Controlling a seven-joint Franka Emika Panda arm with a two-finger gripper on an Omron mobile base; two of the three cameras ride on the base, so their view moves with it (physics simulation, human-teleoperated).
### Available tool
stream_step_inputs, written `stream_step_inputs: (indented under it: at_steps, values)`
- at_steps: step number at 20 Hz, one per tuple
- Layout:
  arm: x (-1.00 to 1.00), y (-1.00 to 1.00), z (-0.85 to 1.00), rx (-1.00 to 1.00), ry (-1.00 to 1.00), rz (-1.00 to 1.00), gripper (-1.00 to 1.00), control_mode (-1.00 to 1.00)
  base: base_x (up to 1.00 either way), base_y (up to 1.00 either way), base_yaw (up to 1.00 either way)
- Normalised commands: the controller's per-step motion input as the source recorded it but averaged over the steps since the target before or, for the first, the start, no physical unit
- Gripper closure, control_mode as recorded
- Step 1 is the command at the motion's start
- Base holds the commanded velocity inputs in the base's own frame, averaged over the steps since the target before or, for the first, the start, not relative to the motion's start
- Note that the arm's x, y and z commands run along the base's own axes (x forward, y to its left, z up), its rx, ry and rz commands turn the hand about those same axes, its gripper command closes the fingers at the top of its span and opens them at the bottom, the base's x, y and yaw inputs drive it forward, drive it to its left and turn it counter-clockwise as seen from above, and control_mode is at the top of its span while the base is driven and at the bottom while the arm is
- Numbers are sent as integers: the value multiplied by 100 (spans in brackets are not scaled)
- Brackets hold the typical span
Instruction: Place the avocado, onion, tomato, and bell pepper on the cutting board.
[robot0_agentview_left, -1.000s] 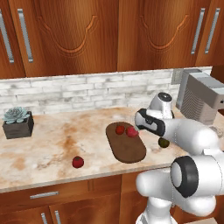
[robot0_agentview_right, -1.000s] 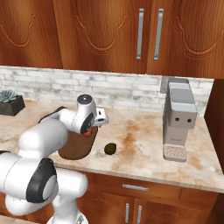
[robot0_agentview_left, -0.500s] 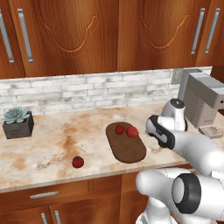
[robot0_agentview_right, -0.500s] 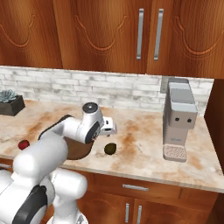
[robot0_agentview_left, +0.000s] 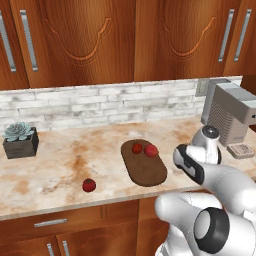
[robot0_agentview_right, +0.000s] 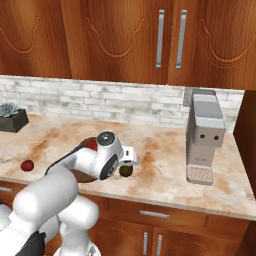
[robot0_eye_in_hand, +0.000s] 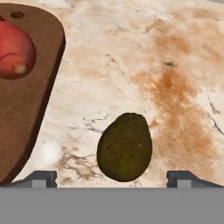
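Two small red round items (robot0_agentview_left: 137, 148) (robot0_agentview_left: 151, 150) sit on the far end of the flat dark brown oval wooden cutting board (robot0_agentview_left: 145, 167) in the left base view; one more red ball (robot0_agentview_left: 89, 185) lies apart on the marble counter (robot0_agentview_left: 65, 160), near its front edge.

One dark olive-green roundish avocado (robot0_agentview_right: 126, 170) shows in the right base view, just beside the gripper (robot0_agentview_right: 131, 158), with bare counter stretching towards the grey coffee machine (robot0_agentview_right: 204, 135).

One avocado lies in the hand view, between the two widely spread fingertips (robot0_eye_in_hand: 41, 178), clear of the board's rounded edge, untouched.
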Motion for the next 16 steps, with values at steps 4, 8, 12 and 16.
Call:
stream_step_inputs:
  at_steps: [4, 8, 12, 16]
  values:
    - [-7, -19, -12, 0, -1, -5, -100, -100, 0, 0, 0]
    - [0, -2, -20, 0, -3, -3, -100, -100, 0, 0, 0]
    - [0, 1, -29, 0, -5, -1, -100, -100, 0, 0, 0]
    - [0, 6, -33, 0, -3, -1, -100, -100, 0, 0, 0]
